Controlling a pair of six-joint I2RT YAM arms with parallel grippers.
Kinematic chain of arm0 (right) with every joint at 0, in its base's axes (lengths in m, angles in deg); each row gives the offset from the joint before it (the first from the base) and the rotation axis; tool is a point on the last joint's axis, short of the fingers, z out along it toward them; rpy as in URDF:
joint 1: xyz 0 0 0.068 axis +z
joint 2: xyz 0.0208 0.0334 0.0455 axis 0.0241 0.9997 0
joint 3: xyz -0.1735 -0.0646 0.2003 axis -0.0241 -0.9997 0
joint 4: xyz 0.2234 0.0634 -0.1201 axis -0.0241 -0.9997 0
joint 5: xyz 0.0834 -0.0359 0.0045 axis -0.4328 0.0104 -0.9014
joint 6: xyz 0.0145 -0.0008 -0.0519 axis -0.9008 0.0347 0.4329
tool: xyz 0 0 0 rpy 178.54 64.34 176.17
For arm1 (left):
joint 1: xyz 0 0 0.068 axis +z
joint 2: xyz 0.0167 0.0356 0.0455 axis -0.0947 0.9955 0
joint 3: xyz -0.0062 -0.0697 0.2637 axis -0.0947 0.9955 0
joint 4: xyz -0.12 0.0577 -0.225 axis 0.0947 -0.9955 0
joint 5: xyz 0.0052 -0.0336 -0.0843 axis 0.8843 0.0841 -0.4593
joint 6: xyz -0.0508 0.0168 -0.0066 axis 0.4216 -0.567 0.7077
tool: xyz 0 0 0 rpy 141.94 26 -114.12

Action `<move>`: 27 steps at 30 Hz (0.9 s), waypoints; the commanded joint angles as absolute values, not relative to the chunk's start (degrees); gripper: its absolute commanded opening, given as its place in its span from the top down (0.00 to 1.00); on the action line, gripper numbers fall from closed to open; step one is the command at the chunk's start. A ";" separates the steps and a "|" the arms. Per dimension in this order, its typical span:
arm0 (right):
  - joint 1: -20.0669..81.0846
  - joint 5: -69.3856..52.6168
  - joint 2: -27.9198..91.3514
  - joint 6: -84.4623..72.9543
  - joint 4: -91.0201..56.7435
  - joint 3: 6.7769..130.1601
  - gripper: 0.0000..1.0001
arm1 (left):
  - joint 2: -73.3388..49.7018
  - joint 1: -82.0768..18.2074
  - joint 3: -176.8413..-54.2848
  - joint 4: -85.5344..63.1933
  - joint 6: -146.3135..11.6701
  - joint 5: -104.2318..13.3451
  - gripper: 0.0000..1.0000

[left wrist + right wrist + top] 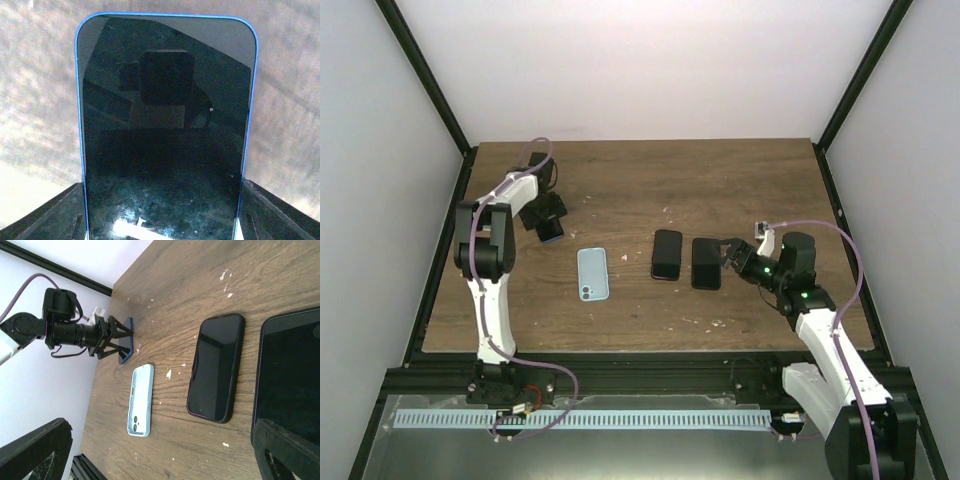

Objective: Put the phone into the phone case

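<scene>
The brown wooden tabletop (650, 180) carries pale chips and scuffs. White walls (650, 60) stand on three sides, with black frame posts (420, 70) in the corners.

The light blue phone case (592, 273) lies flat, left of centre, with its camera cut-out toward the near edge. Nothing lies in it.

The left pincer (550, 228) is clamped on the blue-edged phone (165, 125) at the far left of the tabletop, well apart from the case. The left wrist view fills with the phone's dark glass, which reflects the camera, and a finger (55, 215) presses against each long side. The overhead view barely shows this phone. The right wrist view shows it held flat, low at the wood, though whether it touches cannot be told.

Two more handsets lie flat, right of the case: the middle black phone (666, 254) and, just beside it, the right black phone (706, 263). The right pincer (725, 256) sits at the right side of that second one. Its own camera shows the fingers (285, 450) spread wide apart, one of them overlapping the phone's corner.
</scene>
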State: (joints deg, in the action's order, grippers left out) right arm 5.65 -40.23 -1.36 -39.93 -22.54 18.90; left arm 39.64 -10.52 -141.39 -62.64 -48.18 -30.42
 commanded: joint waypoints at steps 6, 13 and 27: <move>5.34 -41.06 -4.76 -39.94 -22.47 17.69 0.00 | 26.71 -13.39 -120.37 -55.91 -51.48 -33.73 0.29; 5.34 -41.15 -5.94 -39.99 -22.91 16.70 0.00 | 18.35 -15.24 -112.79 -53.45 -51.74 -35.24 0.31; 5.54 -42.04 -5.96 -42.14 -22.11 15.63 0.00 | 2.41 -18.29 -101.34 -48.95 -51.57 -45.31 0.35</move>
State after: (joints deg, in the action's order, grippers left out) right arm 5.65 -41.12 -5.51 -41.35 -22.56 16.04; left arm 7.12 -17.55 -103.25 -52.61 -51.66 -39.97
